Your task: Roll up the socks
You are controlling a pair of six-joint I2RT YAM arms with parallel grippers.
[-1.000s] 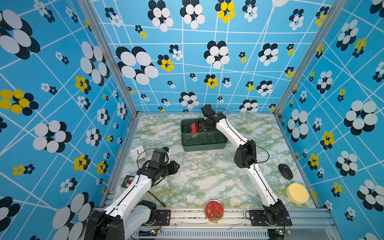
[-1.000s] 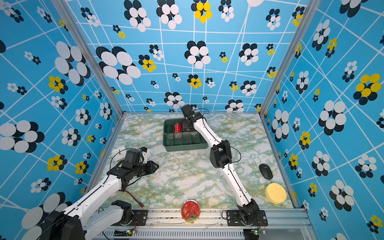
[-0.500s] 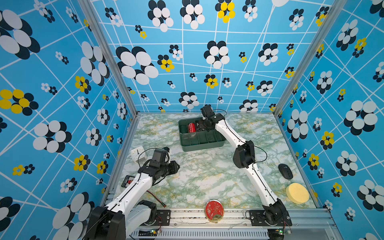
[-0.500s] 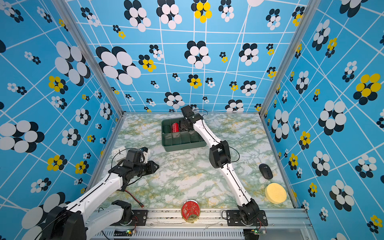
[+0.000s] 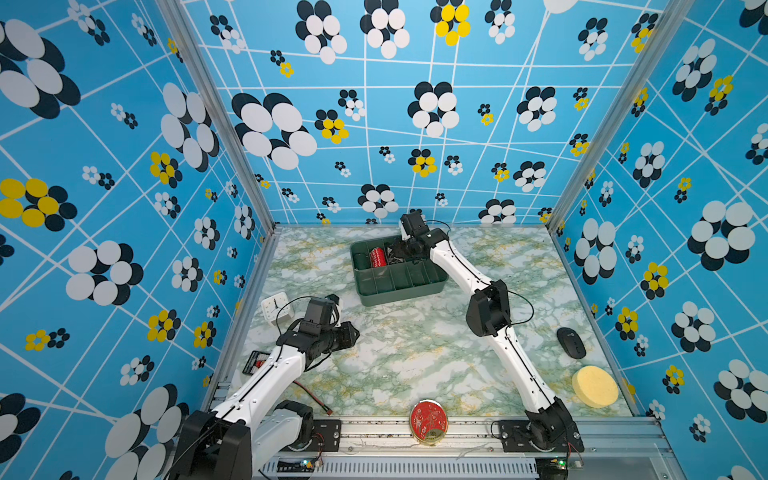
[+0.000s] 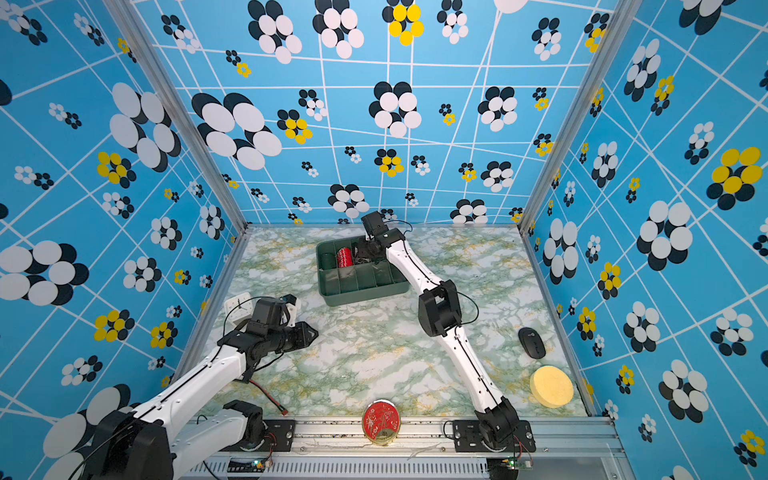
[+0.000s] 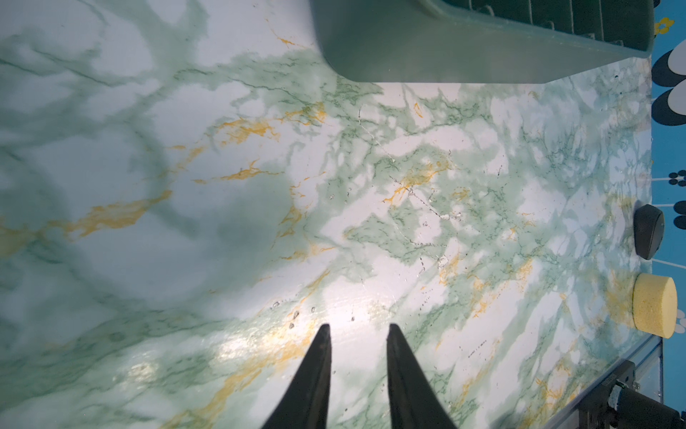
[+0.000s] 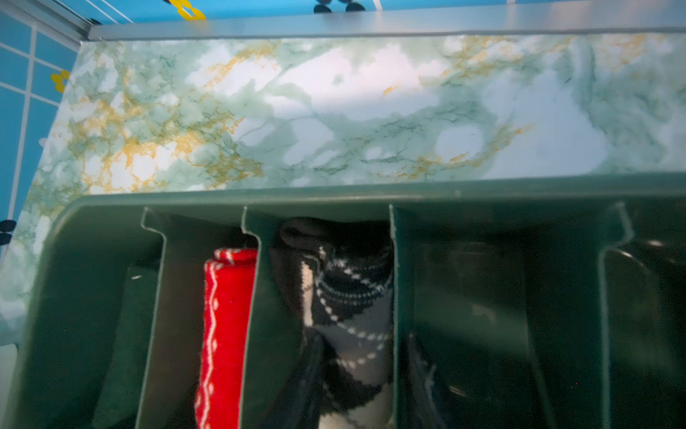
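Observation:
The socks (image 8: pixel 345 297), black with a grey and white argyle pattern, lie rolled in the third compartment of the green tray (image 8: pixel 260 193). In both top views they show as a dark bundle (image 5: pixel 394 255) beside the red roll (image 5: pixel 378 257). My right gripper (image 8: pixel 363 338) hangs over that compartment, open. One finger (image 8: pixel 310 371) lies against the socks' side and the other finger (image 8: pixel 421 371) is over the neighbouring compartment. My left gripper (image 7: pixel 358 327) is open and empty, low over bare table at the front left (image 5: pixel 353 334).
A red roll with white zigzags (image 8: pixel 226 315) and a dark green roll (image 8: pixel 126 334) fill the tray's neighbouring compartments. A white clock (image 5: pixel 276 307), a black mouse (image 5: pixel 570 343), a yellow sponge (image 5: pixel 594 386) and a red tin (image 5: pixel 429 420) sit round the table's edges.
My right gripper's jaws have spread apart over the socks. The tray has slid slightly to the left. The left arm has stayed put.

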